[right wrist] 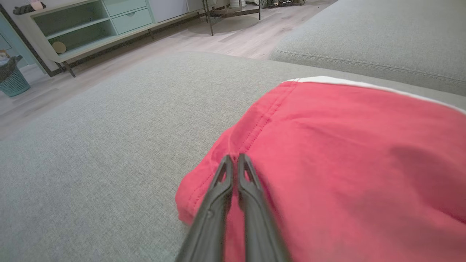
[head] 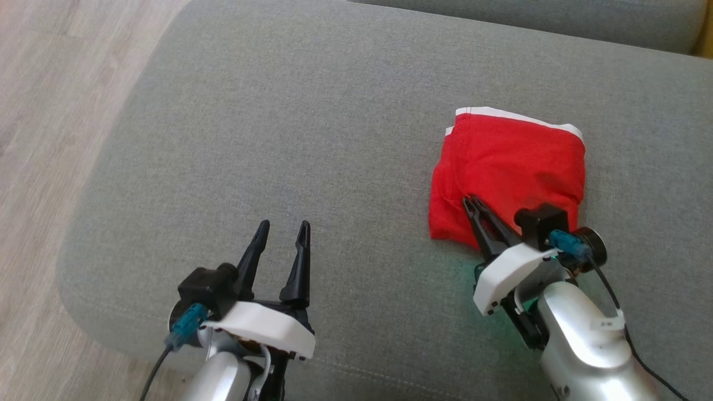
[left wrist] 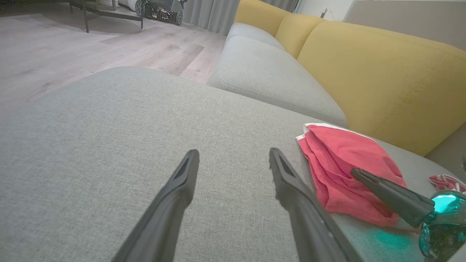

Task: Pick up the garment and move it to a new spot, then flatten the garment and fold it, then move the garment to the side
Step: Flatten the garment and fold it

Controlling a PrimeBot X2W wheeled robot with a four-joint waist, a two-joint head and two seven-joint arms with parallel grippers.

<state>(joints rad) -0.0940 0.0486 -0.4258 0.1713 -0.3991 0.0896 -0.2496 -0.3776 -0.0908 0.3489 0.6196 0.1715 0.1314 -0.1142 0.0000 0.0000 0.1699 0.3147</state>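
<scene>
Head view: red garment (head: 509,167) lies folded into a compact block on the right half of the grey sofa cushion (head: 312,111), white band (head: 518,118) at the far edge. Looks like folding is done and only the move to the side is left. Right gripper (head: 470,201) has its fingers together, tips on the garment's near-left part. I see a small fold of cloth pinched between them, so my read is it has a grip on the block, not just resting on it. Left gripper (head: 283,229) has fingers apart over bare cushion, well clear of the garment, probably parked so it stays out of the way. There's a small white tag (head: 607,322) on the right forearm, but the print is too small to read.

Left wrist view: left gripper (left wrist: 233,156) is spread, nothing between the fingers, just cushion fabric below. Garment (left wrist: 346,160) sits to the right, near the yellow backrest (left wrist: 382,80), with the right gripper (left wrist: 358,173) lying on top of it. A striped red-white scrap (left wrist: 447,181) shows at the frame edge; can't identify it.

Right wrist view: right gripper (right wrist: 235,160) is closed with a hairline gap, tips at a stitched seam of the garment (right wrist: 346,153). Mint shelf unit (right wrist: 91,25) stands across the floor. No brand or readable writing anywhere.
</scene>
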